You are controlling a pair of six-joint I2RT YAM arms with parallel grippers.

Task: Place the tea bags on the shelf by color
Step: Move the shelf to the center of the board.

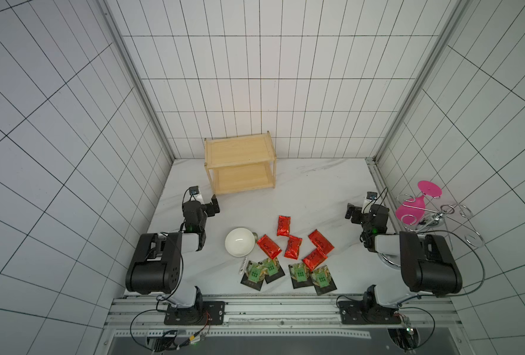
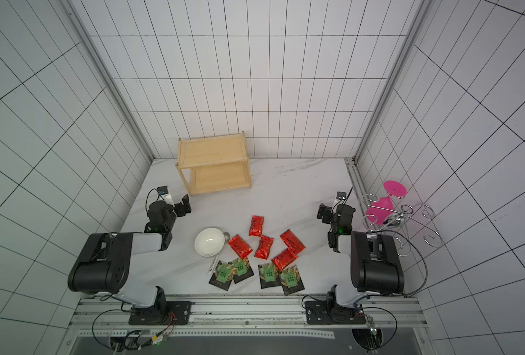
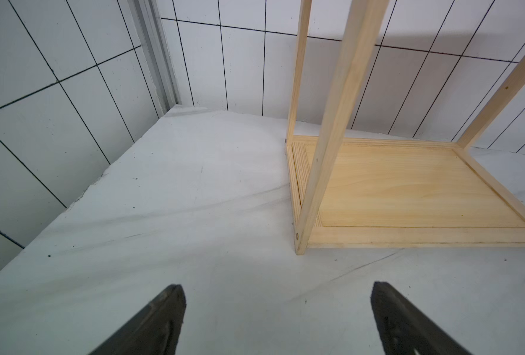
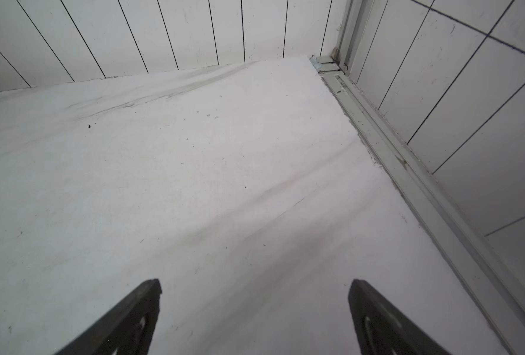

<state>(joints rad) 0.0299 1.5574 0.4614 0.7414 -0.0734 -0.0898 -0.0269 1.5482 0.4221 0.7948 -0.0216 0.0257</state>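
Left fingers (image 3: 160,319): spread wide, nothing between them, held above bare counter (image 3: 169,215). Just ahead of them, in the left wrist view, the nearest corner post and the lower board of the shelf (image 3: 408,190) are seen, apart from the fingers.

Right fingers (image 4: 132,313): likewise released and parted, with only bare counter beneath and the back right corner of the tiled enclosure ahead.

In both top views the two arms are shown folded at either side of the counter (image 1: 316,184), the fingers of each well apart from the tea bags.

The shelf (image 1: 238,152), a two-tier rack of light wood, is placed upright at the back of the counter, left of centre and close to the rear wall. Both of its boards are bare.

All the tea bags are laid on the counter between the arms. Five red sachets (image 1: 283,226) are scattered in a loose cluster at the middle. Four black packets (image 1: 253,275) with green labels are set in a row nearer the front edge, as two overlapping pairs. The end of one red sachet meets the right-hand pair.

A white bowl (image 1: 239,246) is stood just left of the red sachets. The white handle of a spoon (image 1: 243,266) is seen between the bowl and the black packets.

A chrome wire rack (image 1: 439,215) carrying an inverted pink glass (image 1: 408,207) is seen at the far right.
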